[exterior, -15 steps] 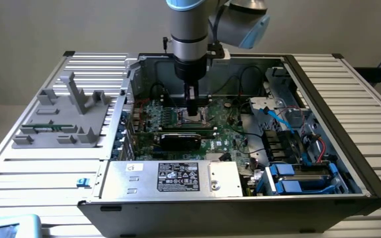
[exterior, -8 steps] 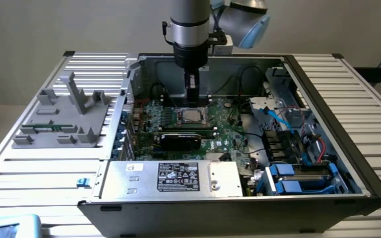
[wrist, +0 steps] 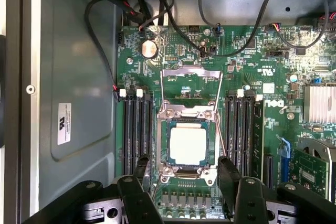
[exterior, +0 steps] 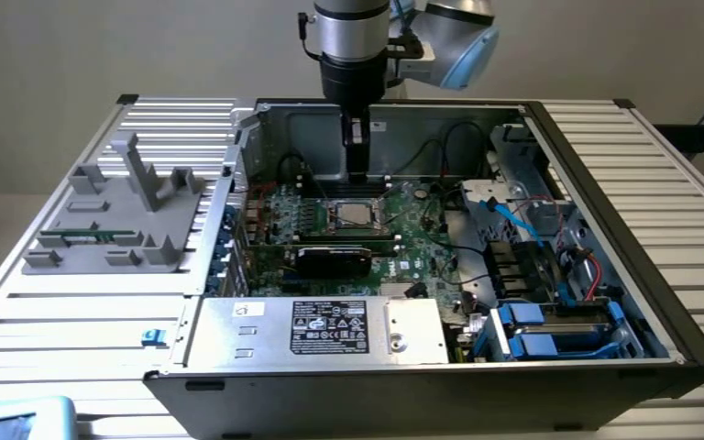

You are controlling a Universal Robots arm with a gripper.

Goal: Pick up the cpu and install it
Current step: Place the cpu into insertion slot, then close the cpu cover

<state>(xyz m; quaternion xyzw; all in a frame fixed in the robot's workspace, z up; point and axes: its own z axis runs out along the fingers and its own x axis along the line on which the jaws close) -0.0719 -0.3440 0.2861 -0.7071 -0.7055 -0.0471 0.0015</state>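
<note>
My arm (exterior: 355, 37) cropped by exterior view's upper edge. My claw (wrist: 184, 169) base cropped by picture edge; its fingers (wrist: 227, 171) hide near ends of RAM slots (wrist: 137, 129). Power supply label (exterior: 327, 327) text too small. Edge-cropped blue object (exterior: 10, 423), unidentifiable.

Silver-grey cpu (wrist: 187, 146), green motherboard (wrist: 176, 56), grey case (wrist: 73, 77)
</note>
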